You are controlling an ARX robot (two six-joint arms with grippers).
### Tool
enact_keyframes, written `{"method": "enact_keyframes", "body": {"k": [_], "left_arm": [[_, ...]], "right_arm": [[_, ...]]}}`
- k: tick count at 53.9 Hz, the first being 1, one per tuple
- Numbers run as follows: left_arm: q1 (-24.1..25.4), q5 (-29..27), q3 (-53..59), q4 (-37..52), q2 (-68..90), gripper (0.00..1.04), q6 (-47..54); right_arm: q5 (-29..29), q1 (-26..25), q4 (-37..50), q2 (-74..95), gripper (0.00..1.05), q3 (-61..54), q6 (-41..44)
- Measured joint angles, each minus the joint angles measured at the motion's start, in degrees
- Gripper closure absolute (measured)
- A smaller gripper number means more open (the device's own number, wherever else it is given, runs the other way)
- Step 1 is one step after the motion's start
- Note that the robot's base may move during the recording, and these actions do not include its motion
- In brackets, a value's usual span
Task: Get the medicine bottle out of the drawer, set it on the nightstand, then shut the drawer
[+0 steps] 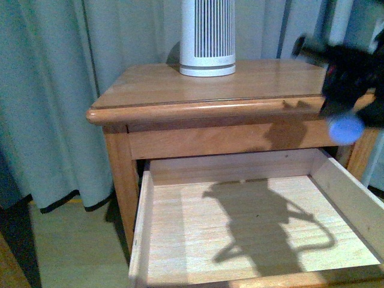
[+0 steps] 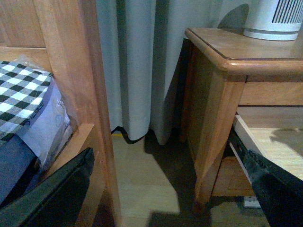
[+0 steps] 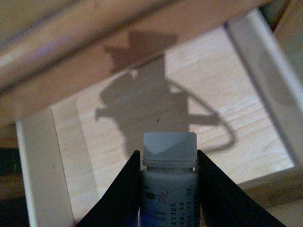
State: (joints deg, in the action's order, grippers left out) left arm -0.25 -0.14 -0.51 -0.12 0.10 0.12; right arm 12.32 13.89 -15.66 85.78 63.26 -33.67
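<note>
The medicine bottle (image 3: 169, 175), white with a ribbed cap and a printed label, lies on its side between the black fingers of my right gripper (image 3: 169, 189), which is shut on it. In the front view that gripper (image 1: 345, 117) is a blurred dark shape at the nightstand's right front corner. The bottle (image 1: 346, 128) shows under it as a pale blue-white blob above the drawer. The drawer (image 1: 252, 222) is pulled out, its pale plank floor bare apart from the arm's shadow. The nightstand (image 1: 240, 84) has a glossy honey top. My left gripper (image 2: 165, 198) is open, low beside the nightstand (image 2: 222, 94), over the floor.
A tall white slatted device (image 1: 207, 36) stands at the back of the nightstand top. Grey curtains (image 1: 60, 90) hang behind and to the left. A wooden bed frame post (image 2: 71, 71) with a checked cloth (image 2: 19, 90) stands close to the left gripper.
</note>
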Motion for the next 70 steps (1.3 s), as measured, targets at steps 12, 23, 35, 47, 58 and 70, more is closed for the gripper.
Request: {"method": "enact_keyframes", "body": {"k": [12, 23, 35, 47, 58, 70], "left_arm": [[0.0, 0.0, 0.0, 0.0, 0.0, 0.07, 0.0], [0.0, 0.0, 0.0, 0.0, 0.0, 0.07, 0.0], [0.0, 0.0, 0.0, 0.0, 0.0, 0.07, 0.0], [0.0, 0.0, 0.0, 0.0, 0.0, 0.07, 0.0], [0.0, 0.0, 0.0, 0.0, 0.0, 0.07, 0.0], [0.0, 0.0, 0.0, 0.0, 0.0, 0.07, 0.0]], "right_arm": [[1.2, -11.2, 1.7, 4.3, 0.74, 16.9, 10.6], [0.2, -13.2, 0.9, 16.0, 0.74, 27.6, 15.5], [0.3, -13.0, 1.4, 26.8, 0.74, 34.2, 15.4], [0.5, -12.2, 6.3, 29.0, 0.49, 34.2, 15.6], [-0.8, -11.8, 11.1, 26.9, 0.16, 31.7, 15.4], [-1.0, -12.3, 16.0, 13.9, 0.07, 20.9, 15.7]]}}
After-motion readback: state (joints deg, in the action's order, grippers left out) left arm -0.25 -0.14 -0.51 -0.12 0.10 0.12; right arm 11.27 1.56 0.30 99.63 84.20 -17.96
